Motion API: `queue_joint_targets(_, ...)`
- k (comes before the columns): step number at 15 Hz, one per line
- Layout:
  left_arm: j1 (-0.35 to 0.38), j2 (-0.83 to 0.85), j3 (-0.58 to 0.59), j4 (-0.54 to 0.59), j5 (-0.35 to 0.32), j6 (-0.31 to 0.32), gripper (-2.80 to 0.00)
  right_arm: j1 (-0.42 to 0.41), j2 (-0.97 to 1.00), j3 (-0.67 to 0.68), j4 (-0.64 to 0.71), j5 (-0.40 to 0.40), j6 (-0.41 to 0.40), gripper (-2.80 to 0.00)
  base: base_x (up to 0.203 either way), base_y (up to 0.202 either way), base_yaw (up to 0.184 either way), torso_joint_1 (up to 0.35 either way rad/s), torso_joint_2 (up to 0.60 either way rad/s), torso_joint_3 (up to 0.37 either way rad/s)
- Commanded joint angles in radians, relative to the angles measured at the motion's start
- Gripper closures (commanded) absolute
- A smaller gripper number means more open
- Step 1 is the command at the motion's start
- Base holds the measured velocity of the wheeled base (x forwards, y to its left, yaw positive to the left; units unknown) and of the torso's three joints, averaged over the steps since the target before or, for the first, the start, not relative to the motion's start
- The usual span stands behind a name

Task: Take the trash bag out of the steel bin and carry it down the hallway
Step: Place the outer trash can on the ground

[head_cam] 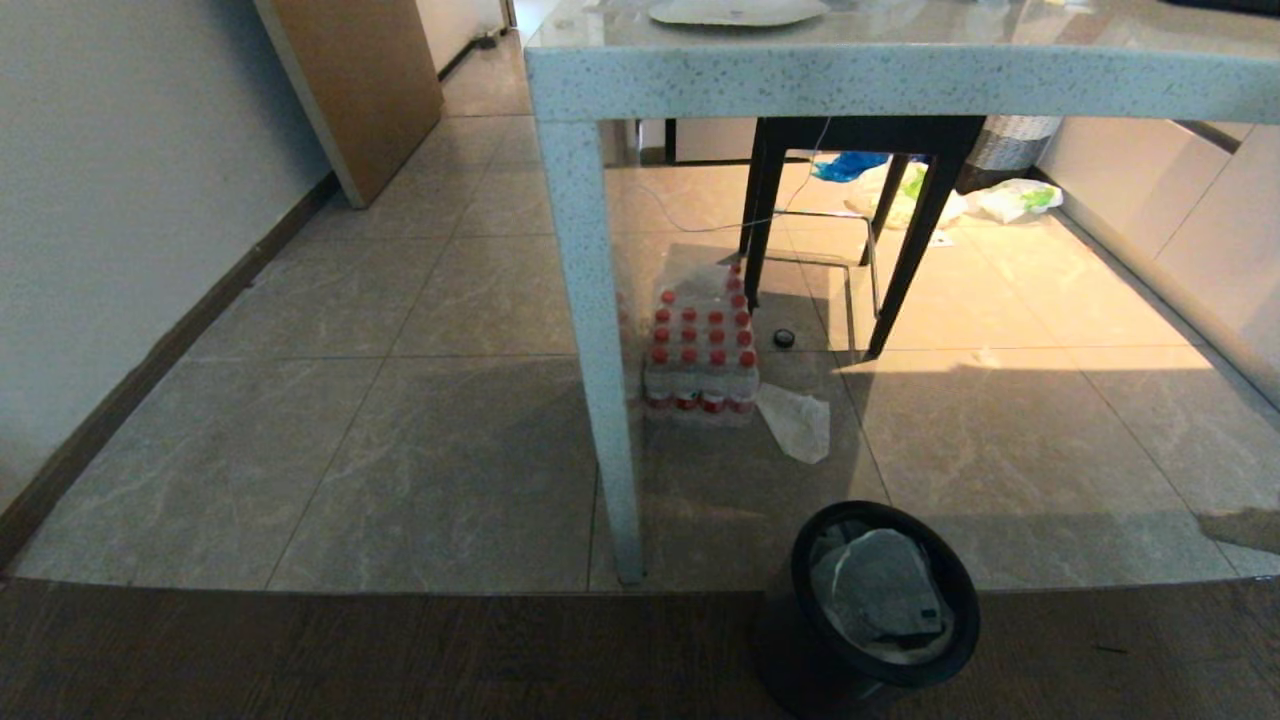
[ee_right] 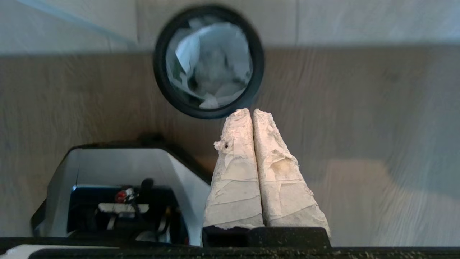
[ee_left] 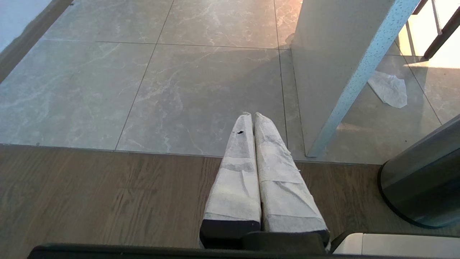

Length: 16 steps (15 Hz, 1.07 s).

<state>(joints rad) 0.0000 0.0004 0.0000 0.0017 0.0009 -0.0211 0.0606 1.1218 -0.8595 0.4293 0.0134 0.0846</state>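
The steel bin (head_cam: 800, 660) stands on dark wood flooring at the near right, just beside a table leg. The trash bag (head_cam: 880, 590), crumpled white plastic with a bit of green, sits inside it below the black rim. In the right wrist view my right gripper (ee_right: 250, 110) hangs shut and empty above the floor, its tips just short of the steel bin (ee_right: 159, 68) with the trash bag (ee_right: 212, 64) inside. My left gripper (ee_left: 252, 114) is shut and empty too, low over the floor, with the steel bin (ee_left: 424, 180) off to one side. Neither arm shows in the head view.
A pale speckled table leg (head_cam: 600, 350) rises close to the bin. Behind it are a pack of red-capped bottles (head_cam: 703, 350), a clear plastic scrap (head_cam: 797, 420) and black chair legs (head_cam: 900, 260). Other white-and-green bags (head_cam: 1015, 198) lie far off. Tiled hallway floor (head_cam: 490, 80) runs past a brown door.
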Motion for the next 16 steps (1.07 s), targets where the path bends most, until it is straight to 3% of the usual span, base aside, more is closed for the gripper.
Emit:
queue_joint_targets(1,0.0,0.0,0.0,0.0,0.001,0.0,0.0,0.007,0.26,-0.028,-0.022,0.002,0.011,0.0,0.0,0.0,0.0,0.0,0.0,0.0)
queue_joint_targets(2,0.0,0.0,0.0,0.0,0.001,0.0,0.0,0.01,0.326,-0.03,-0.057,0.004,0.019,0.0,0.0,0.0,0.0,0.0,0.0,0.0)
queue_joint_targets(3,0.0,0.0,0.0,0.0,0.001,0.0,0.0,0.012,0.387,-0.029,-0.099,0.005,0.023,-1.13,0.0,0.0,0.0,0.0,0.0,0.0)
queue_joint_targets(4,0.0,0.0,0.0,0.0,0.001,0.0,0.0,0.016,0.445,-0.027,-0.15,0.003,0.025,-2.8,0.0,0.0,0.0,0.0,0.0,0.0)
queue_joint_targets(9,0.0,0.0,0.0,0.0,0.001,0.0,0.0,0.076,0.627,0.081,-0.379,0.004,-0.011,-2.8,0.0,0.0,0.0,0.0,0.0,0.0)
queue_joint_targets(13,0.0,0.0,0.0,0.0,0.001,0.0,0.0,0.077,0.757,0.218,-0.709,-0.007,-0.022,-2.8,0.0,0.0,0.0,0.0,0.0,0.0)
queue_joint_targets(16,0.0,0.0,0.0,0.0,0.001,0.0,0.0,0.076,0.841,0.237,-0.758,-0.101,-0.019,-2.8,0.0,0.0,0.0,0.0,0.0,0.0)
